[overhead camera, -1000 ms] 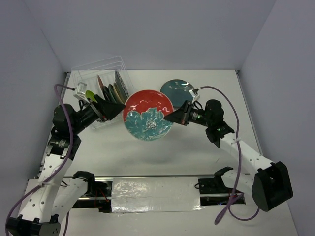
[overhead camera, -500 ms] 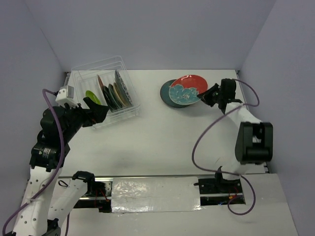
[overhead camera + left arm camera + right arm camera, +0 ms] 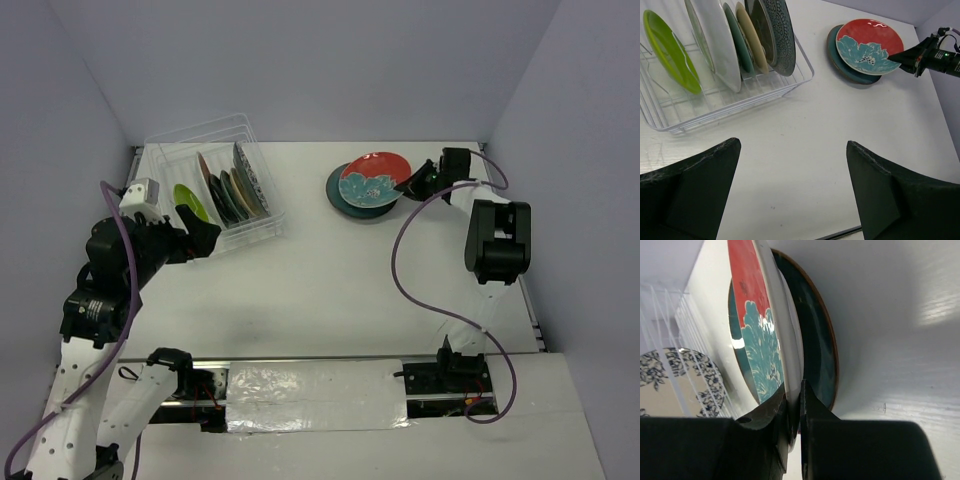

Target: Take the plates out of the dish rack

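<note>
Pinching the rim of a red plate (image 3: 374, 178), the right fingers (image 3: 407, 186) are closed tight on it at the far right of the tabletop (image 3: 330, 290). The red plate, with its teal flower, sits on top of a dark teal plate (image 3: 337, 193), shifted a little to the right of it. In the right wrist view its gripped edge looks slightly raised off the plate below, so I cannot tell whether it lies fully flat.

A second ago this plate hung in the air over the middle of the tabletop, gripped on opposite sides by both arms. Half a second ago the right arm alone held it tilted over the teal plate; now it is lower and nearer level.

The left fingers (image 3: 198, 228) have let go and are spread wide, holding nothing. They have drawn back to the near side of the rack (image 3: 735, 102) at the far left.

The rack has not moved. Plates stand on edge in its slots: a lime green plate (image 3: 670, 50) at the left, a white plate (image 3: 715, 47) beside it, then other plates (image 3: 770, 35) in teal, tan and dark tones packed close.
</note>
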`<control>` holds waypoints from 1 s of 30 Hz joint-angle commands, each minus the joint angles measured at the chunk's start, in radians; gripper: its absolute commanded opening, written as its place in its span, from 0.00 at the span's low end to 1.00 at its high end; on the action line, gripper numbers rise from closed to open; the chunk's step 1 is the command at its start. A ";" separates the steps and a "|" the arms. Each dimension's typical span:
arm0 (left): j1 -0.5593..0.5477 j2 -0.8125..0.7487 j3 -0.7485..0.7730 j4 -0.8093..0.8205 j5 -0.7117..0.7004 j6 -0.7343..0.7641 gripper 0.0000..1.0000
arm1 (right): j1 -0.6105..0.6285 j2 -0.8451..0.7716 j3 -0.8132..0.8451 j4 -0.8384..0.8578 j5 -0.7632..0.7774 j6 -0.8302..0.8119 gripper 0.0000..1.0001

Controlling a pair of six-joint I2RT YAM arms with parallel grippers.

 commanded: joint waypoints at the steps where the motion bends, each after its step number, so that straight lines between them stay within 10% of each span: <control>1: 0.002 0.003 -0.008 0.041 0.007 0.007 1.00 | 0.050 0.015 0.105 -0.067 -0.031 -0.110 0.05; 9: 0.002 -0.001 -0.012 0.031 0.007 0.009 1.00 | 0.127 0.035 0.158 -0.254 0.084 -0.232 0.26; 14: 0.002 -0.006 -0.028 0.024 -0.002 0.015 1.00 | 0.187 -0.028 0.152 -0.326 0.254 -0.279 0.58; 30: 0.002 0.006 -0.032 0.002 0.011 0.035 1.00 | 0.244 0.168 0.472 -0.537 0.376 -0.266 0.66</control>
